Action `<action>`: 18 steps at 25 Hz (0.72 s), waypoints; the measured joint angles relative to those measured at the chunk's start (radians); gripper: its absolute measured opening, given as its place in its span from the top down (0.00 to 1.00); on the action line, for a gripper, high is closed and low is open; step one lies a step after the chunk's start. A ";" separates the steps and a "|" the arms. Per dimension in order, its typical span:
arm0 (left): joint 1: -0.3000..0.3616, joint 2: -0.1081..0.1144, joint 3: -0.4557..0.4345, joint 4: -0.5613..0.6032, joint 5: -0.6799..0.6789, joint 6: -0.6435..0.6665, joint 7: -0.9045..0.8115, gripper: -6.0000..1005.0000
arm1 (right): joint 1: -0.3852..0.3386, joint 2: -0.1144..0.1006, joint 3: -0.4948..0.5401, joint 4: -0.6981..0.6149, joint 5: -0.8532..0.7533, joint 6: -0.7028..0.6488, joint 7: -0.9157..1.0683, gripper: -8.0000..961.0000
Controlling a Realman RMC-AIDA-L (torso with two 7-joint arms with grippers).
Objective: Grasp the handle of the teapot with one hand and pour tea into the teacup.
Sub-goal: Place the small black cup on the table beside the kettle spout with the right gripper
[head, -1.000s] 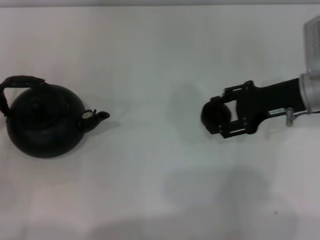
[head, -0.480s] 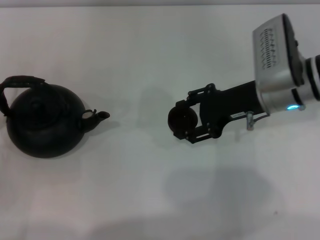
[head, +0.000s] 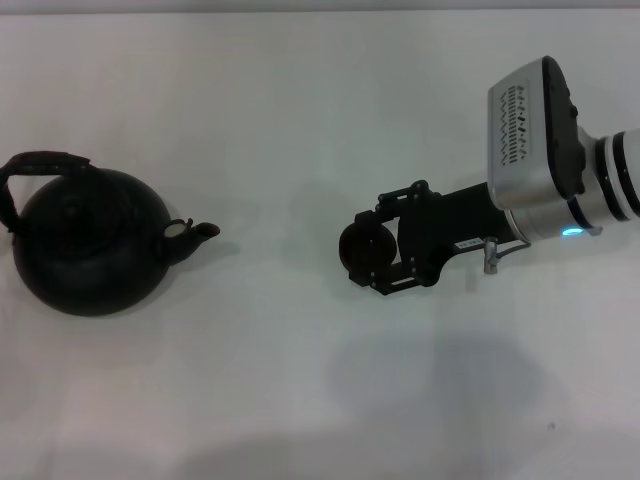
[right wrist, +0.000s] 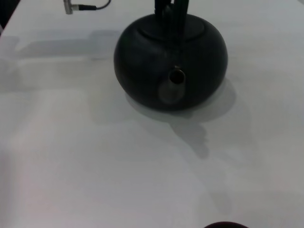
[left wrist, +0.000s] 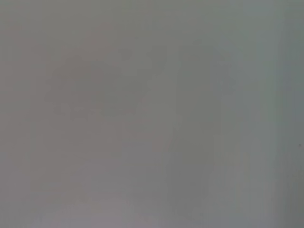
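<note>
Listing what stands on the white table [head: 300, 100], item by item.

Teapot: round, squat, black teapot [head: 88, 240] at the table's left side in the head view, upright, its body resting on the surface; a small knob sits on its lid.
Spout: short spout [head: 197, 233] facing toward the table's middle; in the right wrist view it faces the camera, open end showing dark.
Handle: dark arched handle [head: 40, 165] looping over the teapot's top on the side away from the spout; nothing touches it.
Teacup: tiny round black teacup [head: 360, 247] near the table's middle, well apart from the teapot and in line with the spout; whether it rests on the surface or is lifted cannot be told.
Right gripper: right gripper [head: 368, 250] reaching in from the right, its black fingers [head: 392, 199] closed around the teacup, one on each side.
Right arm: silver wrist housing [head: 535, 135] behind the gripper, a small blue light lit on its underside.
Right wrist view: teapot [right wrist: 171, 61] seen front-on, its shadow on the table; a dark rim, probably the teacup, shows at the frame's edge.
Left arm: out of sight in the head view; its wrist camera shows only a plain grey field.
</note>
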 joint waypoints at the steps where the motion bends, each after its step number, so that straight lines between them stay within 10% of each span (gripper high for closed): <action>1: 0.000 0.000 0.000 0.000 0.000 0.000 0.000 0.15 | -0.001 0.000 0.000 0.004 0.000 -0.004 -0.001 0.25; 18: -0.003 -0.001 0.000 -0.005 0.002 0.000 0.000 0.15 | -0.008 -0.001 -0.001 0.044 -0.001 -0.024 -0.004 0.24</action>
